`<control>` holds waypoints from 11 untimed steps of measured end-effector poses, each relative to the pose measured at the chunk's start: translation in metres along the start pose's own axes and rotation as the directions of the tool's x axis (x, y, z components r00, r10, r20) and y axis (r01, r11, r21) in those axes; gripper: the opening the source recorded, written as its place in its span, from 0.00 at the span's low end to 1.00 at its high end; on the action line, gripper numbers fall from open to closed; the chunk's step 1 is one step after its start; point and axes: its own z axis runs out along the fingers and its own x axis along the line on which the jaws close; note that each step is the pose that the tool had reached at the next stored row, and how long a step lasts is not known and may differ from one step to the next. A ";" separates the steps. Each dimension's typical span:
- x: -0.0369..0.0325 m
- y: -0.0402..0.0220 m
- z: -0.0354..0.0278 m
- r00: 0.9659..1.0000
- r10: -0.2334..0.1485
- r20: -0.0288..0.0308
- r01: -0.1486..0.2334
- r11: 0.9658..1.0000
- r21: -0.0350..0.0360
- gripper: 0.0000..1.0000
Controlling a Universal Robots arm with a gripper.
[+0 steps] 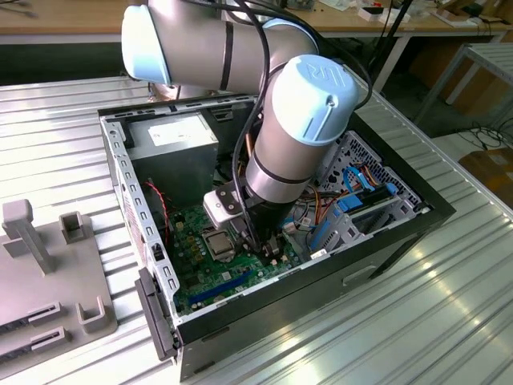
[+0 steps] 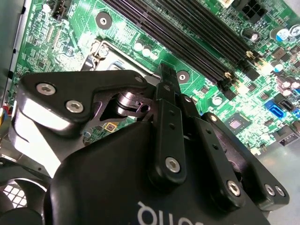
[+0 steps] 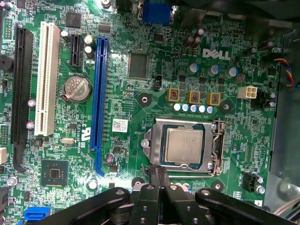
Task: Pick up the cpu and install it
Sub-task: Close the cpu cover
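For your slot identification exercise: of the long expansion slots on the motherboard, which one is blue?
The blue slot is the one nearest the cpu; the white slot and black slot lie farther away.

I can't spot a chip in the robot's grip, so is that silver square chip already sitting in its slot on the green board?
In. The cpu lies flat inside the metal socket frame on the motherboard; the gripper is just beside the frame, jaws together, holding nothing.

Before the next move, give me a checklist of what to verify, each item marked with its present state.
1. The cpu lies inside the socket frame: ok.
2. The cpu sits flat, with no corner raised: ok, it looks level in the first wrist view.
3. The gripper is free of the cpu: ok, it is shut and empty, near the frame's edge.
4. The socket lever is latched down: cannot tell.
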 end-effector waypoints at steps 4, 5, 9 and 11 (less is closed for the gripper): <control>0.0001 -0.0006 0.0000 1.000 0.000 0.000 0.000 1.000 0.000 0.11; 0.0001 -0.0009 0.0000 1.000 0.000 0.000 0.000 1.000 0.000 0.11; 0.0001 -0.0014 0.0000 1.000 0.000 0.000 0.000 1.000 0.000 0.11; 0.0002 -0.0022 0.0000 1.000 0.000 0.000 0.000 1.000 0.000 0.11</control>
